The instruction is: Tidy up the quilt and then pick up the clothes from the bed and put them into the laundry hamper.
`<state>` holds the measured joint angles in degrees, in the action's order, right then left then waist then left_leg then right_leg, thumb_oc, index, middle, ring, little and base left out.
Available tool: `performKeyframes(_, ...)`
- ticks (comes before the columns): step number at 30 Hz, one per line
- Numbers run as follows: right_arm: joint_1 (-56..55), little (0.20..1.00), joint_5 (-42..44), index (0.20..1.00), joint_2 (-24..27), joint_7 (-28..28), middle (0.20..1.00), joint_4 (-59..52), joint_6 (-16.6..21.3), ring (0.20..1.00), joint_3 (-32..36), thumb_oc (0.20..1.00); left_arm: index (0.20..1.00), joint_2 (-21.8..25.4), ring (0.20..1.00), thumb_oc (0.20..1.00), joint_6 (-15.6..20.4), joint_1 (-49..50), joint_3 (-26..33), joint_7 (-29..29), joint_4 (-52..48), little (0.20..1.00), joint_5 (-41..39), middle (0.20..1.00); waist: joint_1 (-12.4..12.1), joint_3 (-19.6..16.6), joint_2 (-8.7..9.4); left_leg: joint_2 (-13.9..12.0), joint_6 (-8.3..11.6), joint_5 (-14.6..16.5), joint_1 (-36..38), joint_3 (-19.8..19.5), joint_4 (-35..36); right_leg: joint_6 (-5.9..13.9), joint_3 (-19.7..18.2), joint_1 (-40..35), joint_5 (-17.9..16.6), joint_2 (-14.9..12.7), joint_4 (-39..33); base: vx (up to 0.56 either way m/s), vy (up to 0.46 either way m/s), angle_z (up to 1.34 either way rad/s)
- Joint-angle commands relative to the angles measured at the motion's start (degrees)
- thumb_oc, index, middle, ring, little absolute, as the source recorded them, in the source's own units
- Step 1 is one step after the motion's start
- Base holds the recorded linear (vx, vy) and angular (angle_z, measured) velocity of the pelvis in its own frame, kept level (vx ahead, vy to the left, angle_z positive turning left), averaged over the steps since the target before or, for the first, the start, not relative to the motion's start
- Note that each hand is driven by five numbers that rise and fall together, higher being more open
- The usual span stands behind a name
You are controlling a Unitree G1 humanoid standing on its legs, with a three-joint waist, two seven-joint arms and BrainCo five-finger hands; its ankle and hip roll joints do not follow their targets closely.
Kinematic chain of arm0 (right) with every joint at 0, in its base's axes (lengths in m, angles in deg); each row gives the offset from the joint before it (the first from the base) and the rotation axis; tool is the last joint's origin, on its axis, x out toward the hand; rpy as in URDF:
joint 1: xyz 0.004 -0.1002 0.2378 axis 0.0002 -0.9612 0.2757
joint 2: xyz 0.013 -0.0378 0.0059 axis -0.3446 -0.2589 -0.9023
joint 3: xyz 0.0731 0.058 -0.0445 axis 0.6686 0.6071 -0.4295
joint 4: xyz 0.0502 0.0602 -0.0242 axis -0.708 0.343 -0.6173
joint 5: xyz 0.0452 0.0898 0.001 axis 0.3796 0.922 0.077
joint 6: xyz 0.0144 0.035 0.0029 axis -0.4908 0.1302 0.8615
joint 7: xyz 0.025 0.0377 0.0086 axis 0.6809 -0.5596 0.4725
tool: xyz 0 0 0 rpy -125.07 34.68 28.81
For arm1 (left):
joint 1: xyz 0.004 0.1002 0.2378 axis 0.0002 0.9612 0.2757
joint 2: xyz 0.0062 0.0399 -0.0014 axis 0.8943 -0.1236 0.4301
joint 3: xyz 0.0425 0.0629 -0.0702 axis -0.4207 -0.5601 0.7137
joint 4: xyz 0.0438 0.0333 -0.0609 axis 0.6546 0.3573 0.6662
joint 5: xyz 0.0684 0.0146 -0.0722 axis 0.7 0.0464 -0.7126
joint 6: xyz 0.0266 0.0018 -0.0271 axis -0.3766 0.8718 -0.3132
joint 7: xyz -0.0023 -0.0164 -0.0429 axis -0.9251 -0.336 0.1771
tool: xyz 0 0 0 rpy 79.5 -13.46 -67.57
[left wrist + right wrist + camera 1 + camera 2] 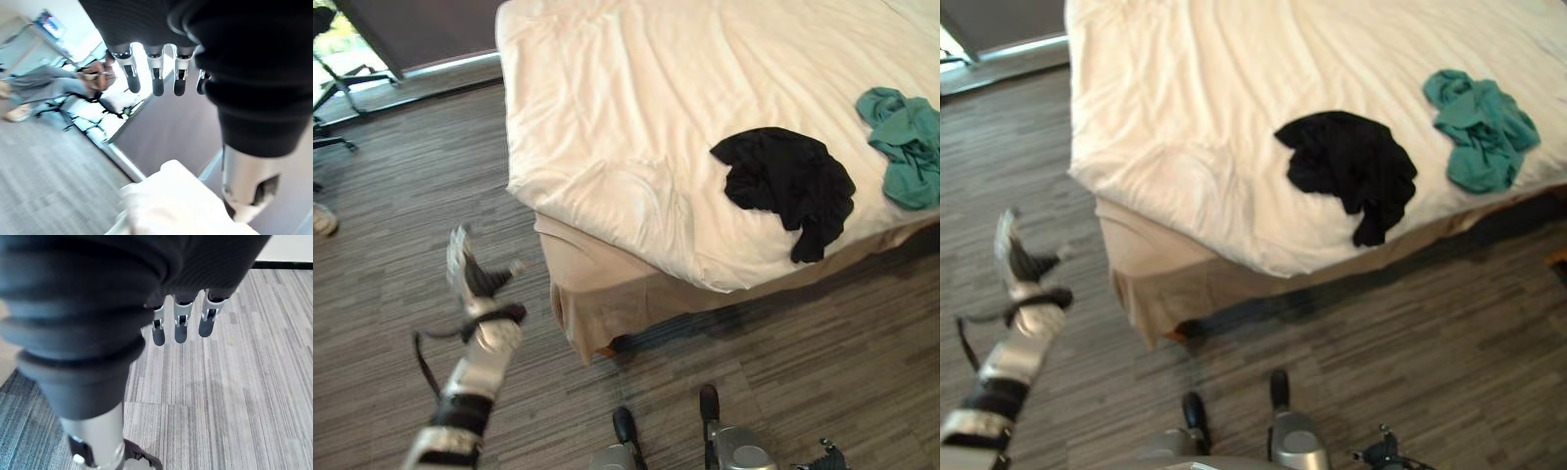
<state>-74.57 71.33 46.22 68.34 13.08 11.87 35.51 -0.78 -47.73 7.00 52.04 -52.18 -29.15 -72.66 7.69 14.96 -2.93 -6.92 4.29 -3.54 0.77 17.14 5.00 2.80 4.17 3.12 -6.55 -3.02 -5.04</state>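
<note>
Two garments lie on the quilt (pixel 636 108): a black one (pixel 788 186) at centre, a teal one (pixel 906 142) at three o'clock. Left hand (pixel 470 269), at eight o'clock, and right hand (pixel 181 323) are open, empty. Grabbing quilt with cloth risks rumpling it.

One crumpled black cloth garment (pixel 787 186), one crumpled teal cloth garment (pixel 903 142), one white quilt (pixel 636 108), one bed (pixel 607 289).

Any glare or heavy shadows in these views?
Left wrist view: window glares white past the left hand. Left eye view: deep shadow under the bed edge; black garment, teal garment evenly lit. Right wrist view: no glare on the floor.
</note>
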Motion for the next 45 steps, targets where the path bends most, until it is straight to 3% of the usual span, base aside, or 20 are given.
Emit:
performKeyframes(1, 2.3, 1.0, 1.6, 1.0, 1.03, -0.37, 1.0, 2.28, 0.72, 1.0, -2.95, 1.0, 1.0, 7.26, 1.0, 1.0, -0.75, -14.69, -8.3, 0.25, 6.4, 1.0, 7.81, 1.0, 2.68, -0.09, 2.21, -0.72, 3.03, 4.19, 2.39, 0.9, 0.0, 8.12, -3.56, 2.67, 8.73, -4.68, 4.31, -0.07, 0.068, -0.21)
performKeyframes(3, 2.66, 1.0, 1.77, 1.0, 1.28, -0.36, 1.0, 2.51, 0.62, 1.0, -2.9, 1.0, 1.0, 8.45, 1.0, 1.0, -1.34, -18.86, -10.73, -0.28, 7.72, 1.0, 8.49, 1.0, 3.1, 0.05, 2.02, -0.69, 3.05, 3.98, 1.5, 1.52, 0.0, 8.29, -4.17, 4.25, 8.16, -4.66, 4.41, -0.05, 0.049, -0.32)
performKeyframes(4, 3.29, 1.0, 2.17, 1.0, 2.01, -0.22, 1.0, 2.91, 0.48, 1.0, -3.24, 1.0, 1.0, 8.97, 1.0, 1.0, -2.37, -27.04, -15.78, -1.58, 12.84, 1.0, 8.86, 1.0, 4.58, 0.91, 1.65, -0.51, 2.95, 3.82, 0.4, 2.38, 0.0, 8.72, -5.08, 6.22, 7.48, -4.67, 4.55, -0.02, 0.05, -0.35)
performKeyframes(7, 3.74, 1.0, 2.83, 1.0, 2.47, -0.21, 1.0, 3.11, 0.64, 1.0, -3.65, 1.0, 1.0, 9.52, 1.0, 1.0, -3.55, -34.16, -21.15, -2.85, 19.07, 1.0, 11.2, 1.0, 6.01, 1.63, 1.24, -0.32, 2.91, 3.78, -0.31, 3.44, 0.0, 9.17, -5.95, 7.75, 7.06, -4.63, 4.54, -0.02, 0.043, -0.36)
performKeyframes(10, 4.68, 1.0, 3.82, 1.0, 2.56, -0.18, 1.0, 3.84, 0.78, 1.0, -4.45, 1.0, 1.0, 7.81, 1.0, 1.0, -5.31, -43.77, -28.79, -6.2, 29.42, 1.0, 14.84, 1.0, 7.9, 3.04, 0.66, -0.11, 2.83, 3.54, -1.6, 5.13, 0.0, 9.79, -7.19, 10.04, 6.06, -4.74, 4.14, 0.0, 0.034, -0.3)
performKeyframes(13, 5.5, 1.0, 4.64, 1.0, 2.33, 0.0, 1.0, 4.76, 0.74, 1.0, -4.77, 1.0, 1.0, 5.51, 1.0, 1.0, -6.87, -47.17, -32.79, -9.03, 36.04, 1.0, 18.62, 1.0, 8.32, 3.97, 0.5, 0.03, 2.76, 3.46, -1.96, 6.0, 0.0, 10.13, -7.5, 10.91, 5.41, -4.75, 3.68, 0.0, 0.009, -0.36)
performKeyframes(16, 6.31, 1.0, 6.02, 1.0, 1.92, 0.42, 1.0, 5.44, 0.62, 1.0, -4.64, 1.0, 1.0, 1.73, 1.0, 1.0, -8.11, -45.78, -32.59, -12.05, 41.98, 1.0, 20.03, 1.0, 8.47, 4.66, 0.57, -0.1, 2.76, 3.43, -1.67, 6.75, 0.0, 10.25, -7.62, 11.15, 5.25, -4.76, 3.68, 0.0, -0.005, -0.19)
performKeyframes(18, 6.48, 1.0, 6.32, 1.0, 1.85, 0.51, 1.0, 5.76, 0.41, 1.0, -4.68, 1.0, 0.511, 0.23, 0.511, 0.511, -8.66, -44.76, -31.66, -13.01, 43.42, 0.511, 19.9, 0.511, 8.35, 4.74, 0.58, -0.19, 2.79, 3.41, -1.4, 6.86, 0.0, 10.16, -7.43, 10.96, 5.39, -4.82, 3.77, 0.0, -0.013, -0.13)
performKeyframes(19, 6.95, 1.0, 6.47, 1.0, 1.8, 0.33, 1.0, 6.06, 0.16, 1.0, -4.72, 1.0, 0.2, -0.83, 0.2, 0.2, -9.13, -43.64, -31.62, -14.15, 45.05, 0.2, 21.11, 0.2, 8.35, 4.83, 0.58, -0.27, 2.8, 3.44, -1.1, 6.87, 0.0, 10.09, -7.34, 10.71, 5.53, -4.92, 3.84, 0.0, -0.004, -0.08)
performKeyframes(24, 9.01, 1.0, 5.09, 1.0, 3.15, 0.54, 1.0, 7.54, -0.85, 1.0, -4.6, 1.0, 0.2, -6.91, 0.2, 0.2, -9.97, -33.46, -30.27, -18.48, 48.8, 0.2, 25.42, 0.2, 7.6, 3.49, 0.34, -0.65, 2.84, 4.12, 1.13, 6.14, 0.0, 9.38, -6.43, 7.98, 6.48, -5.31, 3.98, 0.03, -0.002, 0.07)
performKeyframes(28, 10.63, 1.0, 4.64, 1.0, 4.13, 0.31, 1.0, 5.77, -0.75, 1.0, -4.68, 1.0, 0.2, -7.01, 0.2, 0.2, -9.75, -28.38, -31.21, -19.26, 47.08, 0.2, 29.47, 0.2, 6.42, 2.18, 0.14, -0.78, 2.9, 4.51, 2.22, 5.41, 0.0, 9.07, -5.77, 6.22, 6.83, -5.34, 4.01, 0.03, -0.001, 0.13)
performKeyframes(30, 11.34, 1.0, 2.52, 1.0, 5.45, -0.25, 1.0, -0.81, 0.02, 1.0, -5.84, 1.0, 0.2, -6.81, 0.2, 0.2, -9.26, -22.79, -30.43, -19.75, 45.8, 0.2, 31.7, 0.2, 5.54, 1.65, 0.2, -0.75, 2.86, 5.1, 3.41, 4.74, 0.0, 8.99, -5.18, 4.48, 7.52, -5.46, 4.16, 0.04, 0.021, 0.06)
performKeyframes(31, 11.25, 1.0, -0.05, 1.0, 7.0, -0.49, 1.0, -10.56, 0.53, 1.0, -6.48, 1.0, 1.0, -7.95, 1.0, 1.0, -9.41, -15.21, -26.12, -19.24, 44.3, 1.0, 30.23, 1.0, 4.4, 0.86, 0.61, -0.81, 2.84, 5.44, 4.39, 4.03, 0.0, 8.72, -4.65, 3.0, 8.01, -5.48, 4.26, 0.04, 0.004, 0.01)
performKeyframes(35, 10.58, 1.0, -3.22, 1.0, 9.92, -1.53, 1.0, -24.37, 0.97, 1.0, -5.84, 1.0, 1.0, -10.29, 1.0, 1.0, -9.61, -3.09, -19.42, -18.35, 43.05, 1.0, 28.06, 1.0, 2.88, -0.56, 1.35, -0.87, 2.7, 5.69, 5.18, 3.12, 0.0, 8.3, -3.82, 1.32, 8.45, -5.62, 4.29, 0.03, 0.014, 0.26)
performKeyframes(36, 11.73, 1.0, -4.2, 1.0, 11.17, -2.03, 1.0, -30.16, 1.53, 1.0, -5.49, 1.0, 1.0, -12.38, 1.0, 1.0, -9.23, 4.79, -15.73, -18.14, 43.02, 1.0, 25.57, 1.0, 1.18, -1.2, 1.85, -0.81, 2.49, 6.0, 5.82, 2.43, 0.0, 8.07, -2.89, -0.03, 9.01, -5.87, 4.38, 0.02, -0.002, 0.3)
performKeyframes(39, 14.44, 1.0, -5.62, 1.0, 11.77, -2.54, 1.0, -33.19, 1.78, 1.0, -6.52, 1.0, 1.0, -14.39, 1.0, 1.0, -8.75, 11.13, -12.94, -18.11, 43.39, 1.0, 22.35, 1.0, -0.57, -2.06, 2.26, -0.85, 2.34, 5.88, 5.77, 1.81, 0.0, 7.8, -2.24, -0.77, 8.98, -5.97, 4.05, 0.03, -0.003, 0.2)
performKeyframes(40, 16.32, 0.2, -6.06, 0.2, 12.19, -2.94, 0.2, -35.53, 1.95, 0.2, -6.91, 0.2, 1.0, -15.12, 1.0, 1.0, -8.64, 14.27, -11.72, -18.34, 43.76, 1.0, 20.52, 1.0, -1.72, -2.17, 2.43, -0.77, 2.21, 6.04, 6.01, 1.19, 0.0, 7.79, -1.76, -1.3, 9.23, -6.13, 4.08, 0.02, 0.0, 0.24)
performKeyframes(43, 21.22, 0.2, -5.83, 0.2, 12.24, -3.06, 0.2, -40.9, 2.62, 0.2, -8.4, 0.2, 1.0, -17.46, 1.0, 1.0, -8.09, 19.35, -7.51, -17.63, 45.22, 1.0, 12.62, 1.0, -4.41, -2.78, 3.19, -0.81, 2.09, 5.78, 5.5, -0.21, 0.0, 7.62, -0.18, -1.94, 9.28, -6.49, 3.96, 0.0, -0.016, 0.43)
performKeyframes(44, 26.61, 0.2, -5.46, 0.2, 11.61, -3.08, 0.2, -42.23, 2.87, 0.2, -10.63, 0.2, 1.0, -18.71, 1.0, 1.0, -8.01, 21.42, -6.49, -16.81, 45.47, 1.0, 9.59, 1.0, -6.71, -2.68, 3.57, -0.7, 1.98, 5.5, 4.9, -1.47, 0.0, 7.61, 0.91, -2.15, 9.37, -6.8, 4.09, -0.02, -0.021, 0.54)
performKeyframes(45, 26.78, 0.2, -5.44, 0.2, 11.57, -3.03, 0.2, -42.08, 2.93, 0.2, -10.73, 0.2, 1.0, -18.73, 1.0, 1.0, -8.02, 21.4, -6.42, -16.8, 45.47, 1.0, 9.58, 1.0, -6.58, -2.69, 3.57, -0.69, 1.98, 5.49, 4.83, -1.55, 0.0, 7.62, 1.0, -2.12, 9.39, -6.81, 4.09, -0.03, -0.014, 0.45)
